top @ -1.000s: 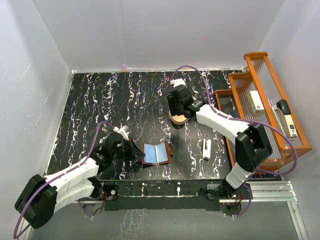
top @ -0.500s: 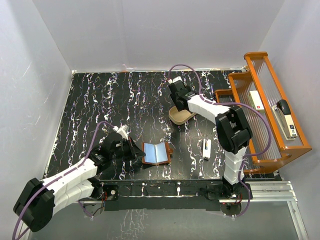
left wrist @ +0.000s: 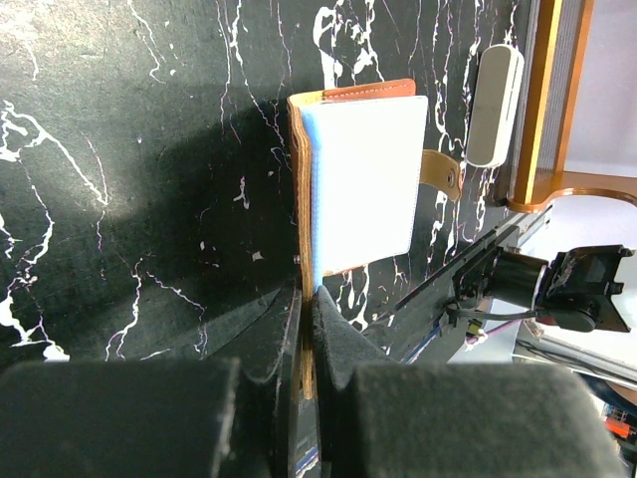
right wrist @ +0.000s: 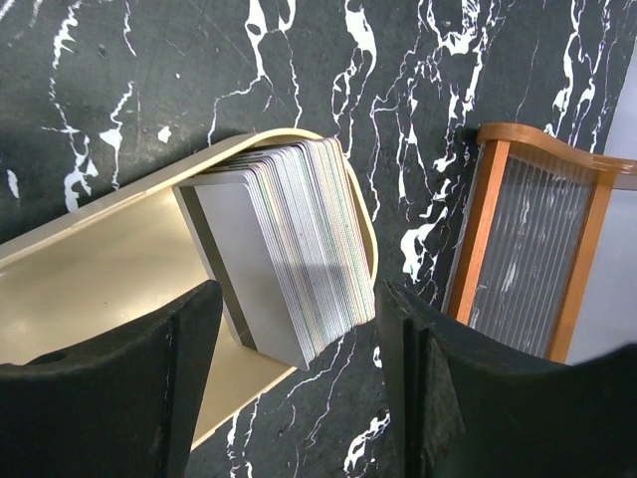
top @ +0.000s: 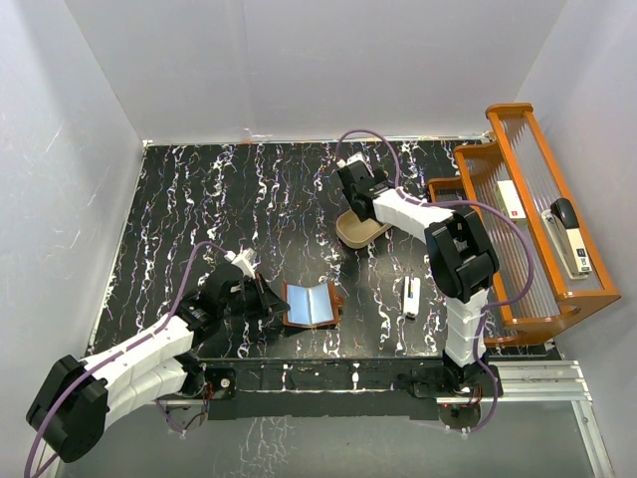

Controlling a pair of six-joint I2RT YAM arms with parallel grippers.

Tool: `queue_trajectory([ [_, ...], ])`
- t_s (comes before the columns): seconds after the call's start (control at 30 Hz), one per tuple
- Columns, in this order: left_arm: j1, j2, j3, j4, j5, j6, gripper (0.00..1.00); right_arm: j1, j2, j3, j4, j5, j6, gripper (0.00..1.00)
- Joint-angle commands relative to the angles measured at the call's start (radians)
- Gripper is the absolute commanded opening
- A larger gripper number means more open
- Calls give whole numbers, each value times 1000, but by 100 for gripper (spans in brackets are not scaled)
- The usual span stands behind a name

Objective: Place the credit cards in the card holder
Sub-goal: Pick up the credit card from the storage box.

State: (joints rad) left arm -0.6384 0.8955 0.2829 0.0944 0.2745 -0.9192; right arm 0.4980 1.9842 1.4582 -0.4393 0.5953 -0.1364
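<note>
The card holder lies open on the black marbled table, grey-blue lining up, brown leather at its edges. My left gripper is shut on its left flap; in the left wrist view the fingers pinch the leather edge of the card holder. The credit cards stand as a leaning stack of several at one end of a tan oval tray. My right gripper hangs open above that stack, one finger on each side, touching nothing. It sits over the tray in the top view.
A narrow white stick lies right of the card holder, also visible in the left wrist view. A wooden rack with ribbed clear panels stands along the right edge, holding a stapler. The rack's corner is close to the tray.
My right arm has folded in, and its gripper has moved lower over the tray with its jaws wider. The left gripper and card holder have not moved.
</note>
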Motion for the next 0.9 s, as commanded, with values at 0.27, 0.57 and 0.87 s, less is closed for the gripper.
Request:
queue_trajectory([
  [0.27,-4,-24,41,-10,-3,0,0,-26,-5,-36,97,78,-23,57],
  [0.57,-4,5,31,22,2,-4,0,-27,-29,-35,106,74,-16,45],
  [0.87,-4,-4,28,13,0,-3,0,-36,-31,-21,97,46,-16,28],
])
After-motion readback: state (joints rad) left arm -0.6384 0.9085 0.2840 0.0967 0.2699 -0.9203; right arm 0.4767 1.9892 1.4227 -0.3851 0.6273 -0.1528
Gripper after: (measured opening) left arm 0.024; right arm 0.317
